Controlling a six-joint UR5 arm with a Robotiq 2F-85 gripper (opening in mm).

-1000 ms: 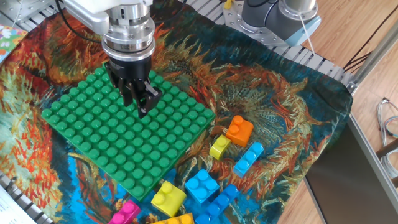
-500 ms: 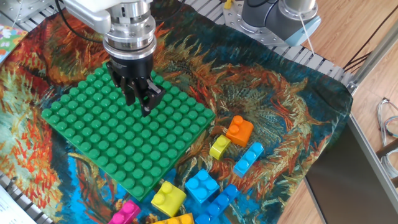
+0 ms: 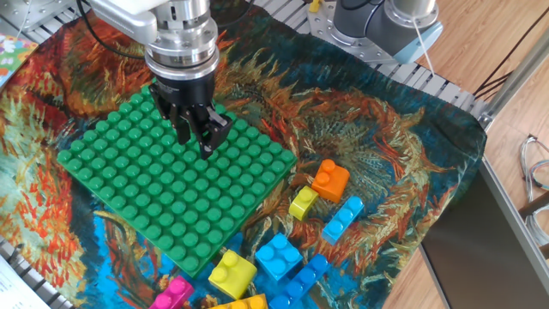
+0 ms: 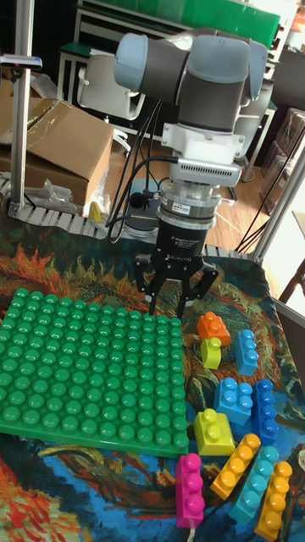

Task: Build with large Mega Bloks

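No lettering legible on the bricks – the gripper (image 4: 176, 298) hangs empty, fingers apart, over the right part of the green baseplate (image 4: 76, 381), while the bricks lie loose on the patterned cloth (image 3: 377, 154) right of it – pink brick (image 4: 189, 489) lengthwise toward the camera.

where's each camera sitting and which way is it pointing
Fixed view: high, off one side of the table, looking down on the green baseplate; shows the gripper, wrist and the arm's base.
Tall fixed view: above the table edge, facing the arm head-on, room behind; shows the gripper and arm.
Both share the baseplate, gripper and orange brick.
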